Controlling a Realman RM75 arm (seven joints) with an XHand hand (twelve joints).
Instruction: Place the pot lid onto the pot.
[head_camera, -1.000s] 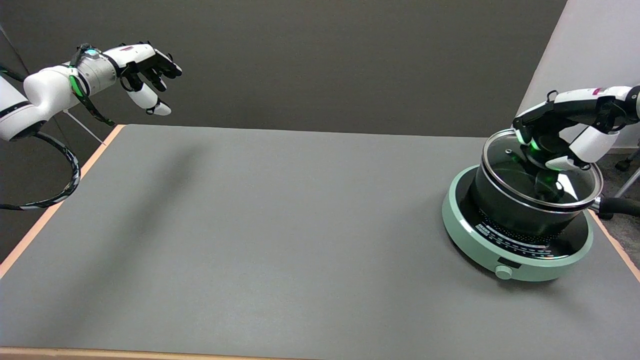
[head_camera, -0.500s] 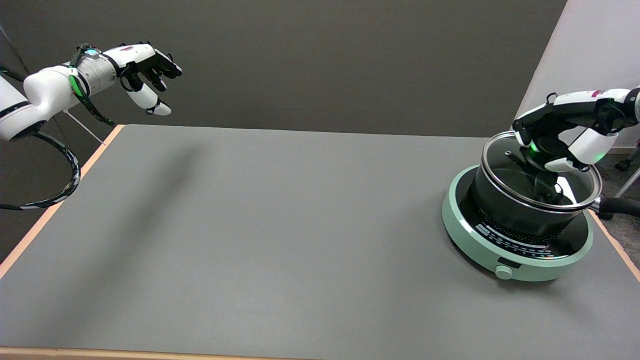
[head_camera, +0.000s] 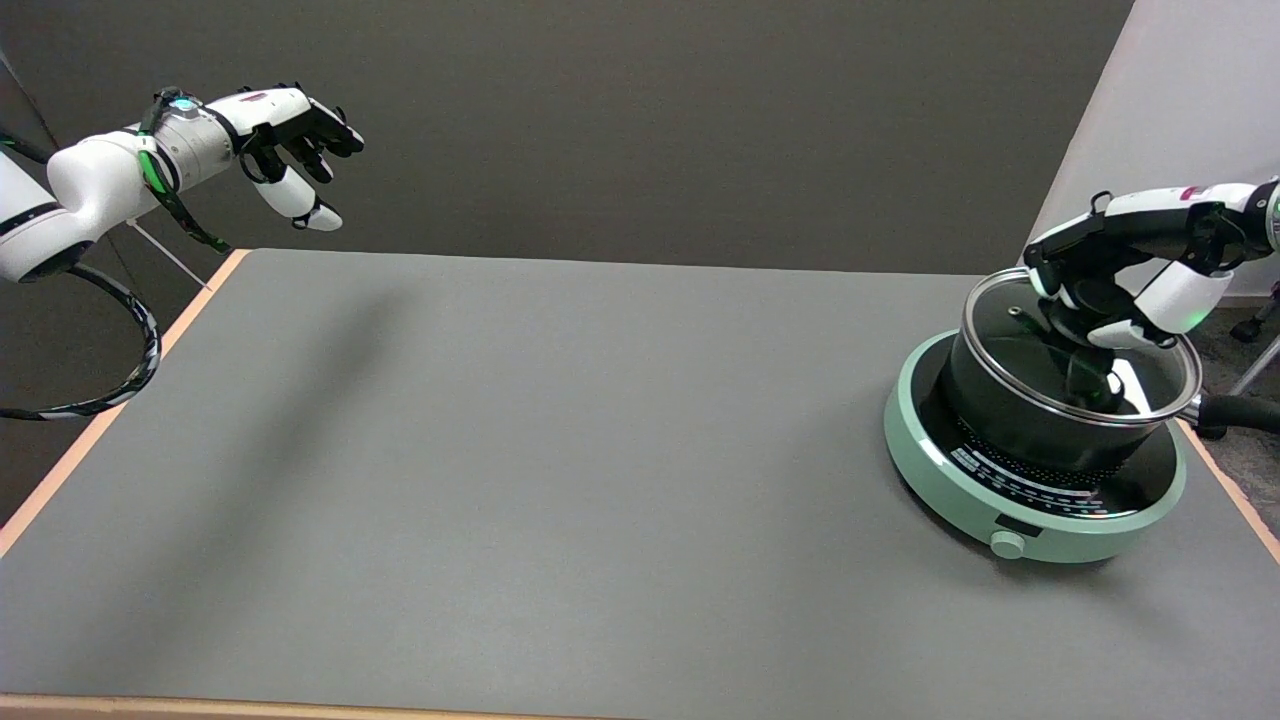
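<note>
A glass pot lid (head_camera: 1010, 345) with a metal rim lies on top of the black pot (head_camera: 1000, 420) at the table's right side. My right hand (head_camera: 1120, 285) reaches in from the right above the lid's centre. Its fingers are curled down around the lid's dark knob (head_camera: 1088, 300) and grip it. The pot stands on a round mint-green cooker (head_camera: 960, 490), and the pot's black handle (head_camera: 1240, 412) sticks out to the right.
The cooker has a knob (head_camera: 1007, 544) on its front and sits near the table's right edge (head_camera: 1235, 495). The idle left hand (head_camera: 290, 140) hangs in the air at the upper left, beyond the grey table (head_camera: 550, 450).
The lid has settled a little lower and flatter on the pot's rim. My right hand sank slightly with it and still holds the knob.
</note>
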